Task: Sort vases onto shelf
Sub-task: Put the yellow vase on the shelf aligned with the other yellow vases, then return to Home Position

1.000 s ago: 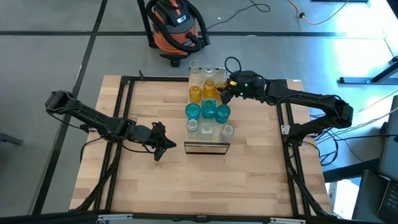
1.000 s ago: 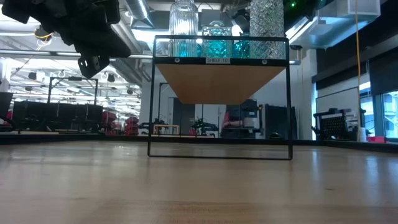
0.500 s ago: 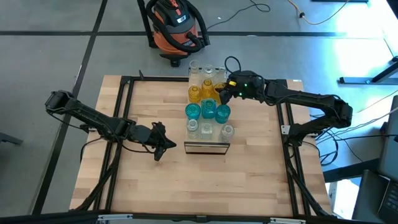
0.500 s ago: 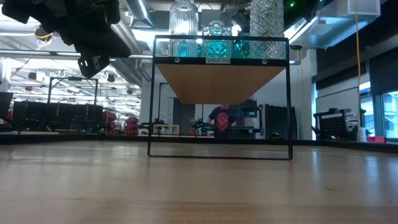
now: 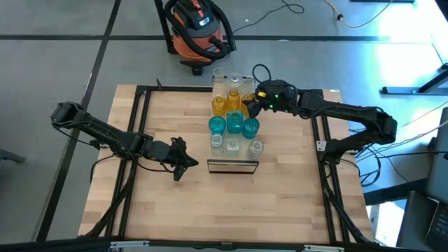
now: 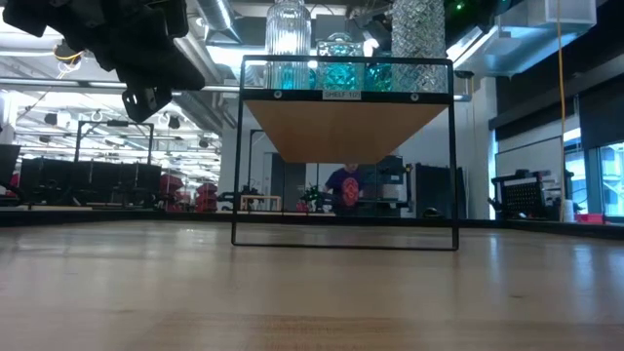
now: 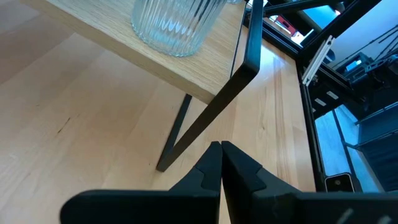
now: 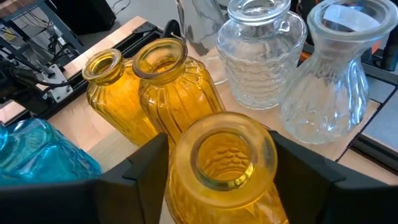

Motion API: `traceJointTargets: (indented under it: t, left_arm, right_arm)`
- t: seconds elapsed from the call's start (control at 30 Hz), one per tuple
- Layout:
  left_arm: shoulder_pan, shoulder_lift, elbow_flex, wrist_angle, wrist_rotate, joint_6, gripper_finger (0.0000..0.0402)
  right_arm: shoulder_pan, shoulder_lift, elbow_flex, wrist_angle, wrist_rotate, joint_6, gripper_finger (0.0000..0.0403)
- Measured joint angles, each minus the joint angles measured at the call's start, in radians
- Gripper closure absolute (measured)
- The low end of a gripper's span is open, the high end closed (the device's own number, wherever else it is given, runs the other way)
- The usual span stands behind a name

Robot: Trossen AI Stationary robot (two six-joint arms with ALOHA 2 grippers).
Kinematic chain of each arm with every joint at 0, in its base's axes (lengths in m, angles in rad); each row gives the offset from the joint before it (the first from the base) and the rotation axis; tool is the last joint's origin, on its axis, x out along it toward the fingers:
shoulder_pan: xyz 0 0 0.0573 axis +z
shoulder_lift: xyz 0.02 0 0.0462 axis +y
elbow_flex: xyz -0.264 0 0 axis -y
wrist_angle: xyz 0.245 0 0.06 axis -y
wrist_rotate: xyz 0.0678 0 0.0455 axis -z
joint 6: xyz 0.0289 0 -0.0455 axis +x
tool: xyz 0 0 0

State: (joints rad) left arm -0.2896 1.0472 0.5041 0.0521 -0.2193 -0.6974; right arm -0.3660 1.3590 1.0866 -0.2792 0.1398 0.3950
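My right tool straddles an amber vase on the shelf, fingers wide; contact is hidden. My left tool, pinched shut and empty, waits over the counter.

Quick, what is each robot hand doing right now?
Left gripper: shut, holding nothing.
Right gripper: open, fingers either side of an amber vase.

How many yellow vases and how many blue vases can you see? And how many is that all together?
Amber-yellow ribbed glass vases: 3
Teal-blue glass vases: 3
Total: 6
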Motion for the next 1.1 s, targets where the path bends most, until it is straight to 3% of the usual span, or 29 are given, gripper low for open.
traceJointTargets:
  t: [0.27, 0.6, 0.9, 1.1]
  left_arm:
    - [0.000, 0.000, 0.000, 0.000, 0.000, -0.001, 0.0401]
    - [-0.018, 0.000, 0.000, 0.000, 0.000, -0.003, 0.0401]
    - [-0.018, 0.000, 0.000, 0.000, -0.008, -0.002, 0.0401]
    - [-0.018, 0.000, 0.000, 0.024, -0.021, -0.006, 0.0401]
  right_arm:
    - [0.000, 0.002, 0.000, 0.022, -0.002, 0.027, 0.0133]
    - [-0.001, 0.002, 0.028, 0.034, 0.000, 0.044, 0.0136]
    - [-0.001, -0.032, 0.211, -0.076, 0.046, -0.097, 0.0136]
    - [-0.001, -0.145, 0.281, -0.176, 0.062, -0.178, 0.0136]
